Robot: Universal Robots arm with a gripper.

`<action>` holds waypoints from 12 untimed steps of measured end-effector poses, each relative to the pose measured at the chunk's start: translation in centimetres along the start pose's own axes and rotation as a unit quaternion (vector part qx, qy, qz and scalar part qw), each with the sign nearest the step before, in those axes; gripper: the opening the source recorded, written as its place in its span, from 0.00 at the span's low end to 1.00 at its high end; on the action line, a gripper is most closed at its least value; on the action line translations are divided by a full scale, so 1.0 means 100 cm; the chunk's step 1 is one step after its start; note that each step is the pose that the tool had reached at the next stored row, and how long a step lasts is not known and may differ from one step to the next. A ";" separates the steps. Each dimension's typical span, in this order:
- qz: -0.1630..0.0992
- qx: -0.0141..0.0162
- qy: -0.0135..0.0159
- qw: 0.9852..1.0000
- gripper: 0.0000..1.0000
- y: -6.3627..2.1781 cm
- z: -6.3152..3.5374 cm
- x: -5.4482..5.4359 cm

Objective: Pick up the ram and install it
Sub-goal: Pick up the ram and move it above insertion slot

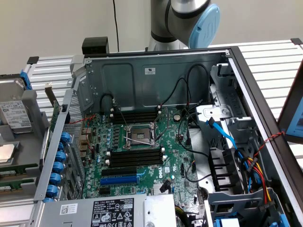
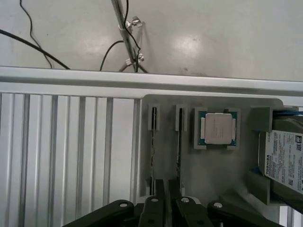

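Pick-up step, by my reckoning: the pincer [image 2: 166,191], clenched on nothing, hovers over the grey tray [image 2: 213,172] with the ram [image 2: 152,151] edge-up just beside its tips, so grasping calls for opening and centring first.

Slatted alu table [image 1: 270,61]; plain beige wall [image 1: 57,23] behind it w/ 1 black cable [image 1: 113,19] hanging down. Grey floor [image 2: 246,28] past table edge, soft light glare [image 2: 189,45] on it.
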State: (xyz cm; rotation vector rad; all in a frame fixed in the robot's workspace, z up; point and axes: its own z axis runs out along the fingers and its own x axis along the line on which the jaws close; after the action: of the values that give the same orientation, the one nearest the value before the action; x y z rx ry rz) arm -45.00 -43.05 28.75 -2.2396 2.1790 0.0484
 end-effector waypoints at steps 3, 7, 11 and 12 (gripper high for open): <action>0.000 0.000 0.000 1.000 0.18 -0.0020 0.0055 0.000; 0.000 0.000 -0.001 1.000 0.18 -0.0025 0.0127 0.001; 0.000 0.000 -0.002 1.000 0.18 -0.0026 0.0201 0.001; 0.000 0.000 -0.003 1.000 0.18 -0.0028 0.0219 0.001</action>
State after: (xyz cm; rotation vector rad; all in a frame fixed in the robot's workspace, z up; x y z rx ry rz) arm -44.74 -43.06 26.55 -2.2368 2.1762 0.0539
